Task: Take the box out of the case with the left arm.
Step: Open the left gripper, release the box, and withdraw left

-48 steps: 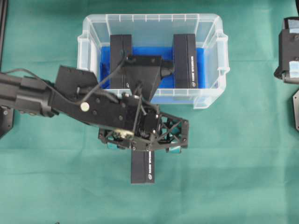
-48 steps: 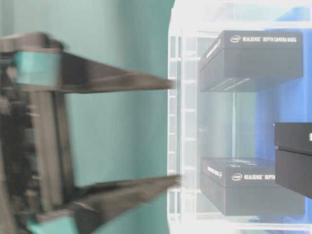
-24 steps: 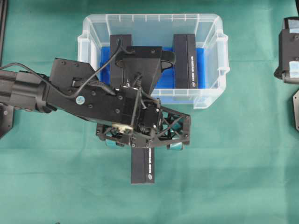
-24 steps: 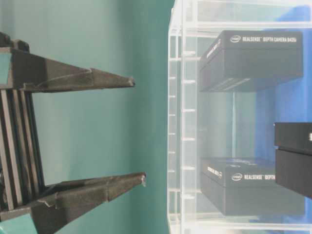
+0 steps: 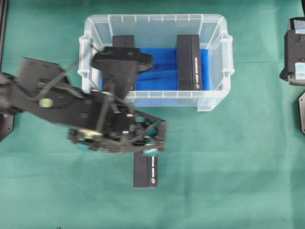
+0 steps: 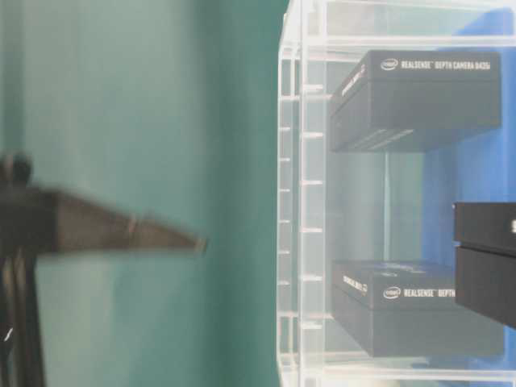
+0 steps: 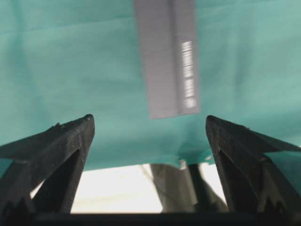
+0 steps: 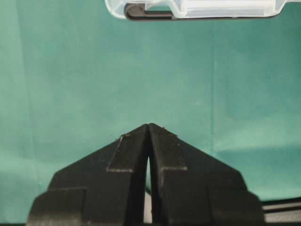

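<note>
The clear case [image 5: 157,19] with its blue lining stands at the back of the green cloth. Two black boxes stand inside it: one at the right [image 5: 189,62], and one at the left [image 5: 119,40] partly hidden by my left arm. A third black box [image 5: 146,172] lies flat on the cloth in front of the case. My left gripper [image 5: 116,149] hovers just left of and above this box, open wide and empty. In the left wrist view the box [image 7: 169,56] lies ahead, beyond the left gripper [image 7: 148,123]. My right gripper [image 8: 149,126] is shut on nothing.
The right arm [image 5: 295,47] rests at the right edge, away from the case. The table-level view shows the case wall [image 6: 294,201], boxes behind it [image 6: 419,97] [image 6: 419,310], and one blurred finger [image 6: 121,230]. The cloth's front edge shows below the left fingers.
My left arm has swung left and off the box on the cloth, jaws still wide open. In the table-level view the fingers pulled back left; only one still shows.
</note>
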Tool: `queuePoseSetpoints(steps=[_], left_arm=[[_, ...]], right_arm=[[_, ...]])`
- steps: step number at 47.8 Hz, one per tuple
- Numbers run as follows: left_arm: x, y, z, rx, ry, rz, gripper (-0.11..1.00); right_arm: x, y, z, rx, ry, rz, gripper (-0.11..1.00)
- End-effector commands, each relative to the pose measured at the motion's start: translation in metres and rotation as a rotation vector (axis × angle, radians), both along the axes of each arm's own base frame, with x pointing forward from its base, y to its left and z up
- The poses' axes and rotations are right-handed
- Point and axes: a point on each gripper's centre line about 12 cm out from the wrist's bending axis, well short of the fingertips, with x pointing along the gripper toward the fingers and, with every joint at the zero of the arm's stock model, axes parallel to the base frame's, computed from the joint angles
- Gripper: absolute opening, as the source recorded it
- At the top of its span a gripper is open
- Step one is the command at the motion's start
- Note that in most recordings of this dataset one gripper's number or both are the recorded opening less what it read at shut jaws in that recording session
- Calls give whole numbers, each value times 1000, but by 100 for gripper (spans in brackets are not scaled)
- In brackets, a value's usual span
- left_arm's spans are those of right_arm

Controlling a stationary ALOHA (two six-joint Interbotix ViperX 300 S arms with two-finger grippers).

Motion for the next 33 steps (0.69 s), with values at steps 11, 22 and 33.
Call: queuePoseSetpoints(steps=[11,22,33], left_arm=[[-73,-1,23,-13,-28,-7,93],[-123,2,15,-19,-20,-3,93],[-146,9,13,-27,-39,7,93]], right_arm=[[1,0,3,-3,-12,3,3],[1,0,2,-3,-9,4,3],[1,0,3,-3,-10,4,3]])
